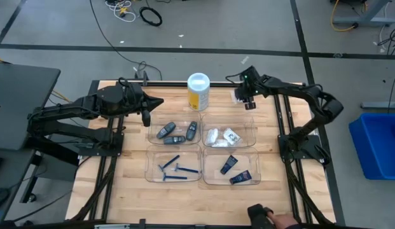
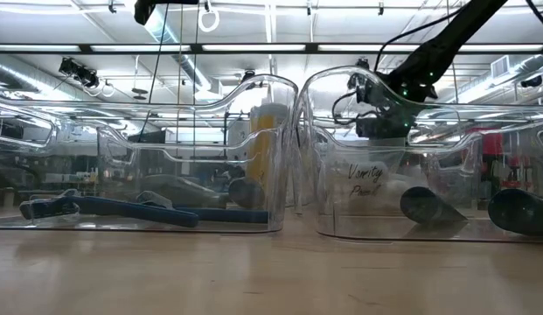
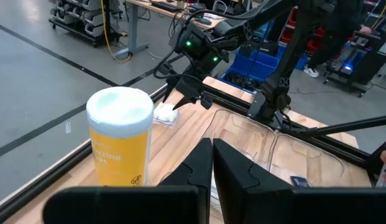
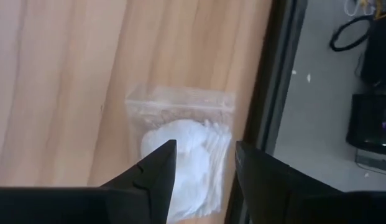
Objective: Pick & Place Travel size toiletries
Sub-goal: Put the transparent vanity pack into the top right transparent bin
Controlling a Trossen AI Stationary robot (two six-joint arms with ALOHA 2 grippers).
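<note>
1. The right gripper (image 4: 202,158) hangs over a white packet (image 4: 183,155) that lies on the wooden table (image 1: 273,127) by the far edge. Its two fingers stand apart, one on each side of the packet, and hold nothing.
2. This packet lies outside the trays, next to the black frame rail (image 4: 276,93).
3. The left gripper (image 3: 212,163) is pinched shut with nothing in it. It waits near the yellow can (image 1: 198,93) with the white lid.
4. Four clear trays sit in the middle of the table.
5. The far left tray (image 1: 152,132) holds grey sticks (image 1: 166,131).
6. The far right tray (image 1: 251,130) holds more white packets (image 1: 224,135).
7. The near left tray (image 1: 152,172) holds blue razors (image 1: 175,169).
8. The near right tray (image 1: 254,162) holds dark blue tubes (image 1: 229,165).
9. A person's hand (image 1: 283,221) shows at the near edge of the table.
</note>
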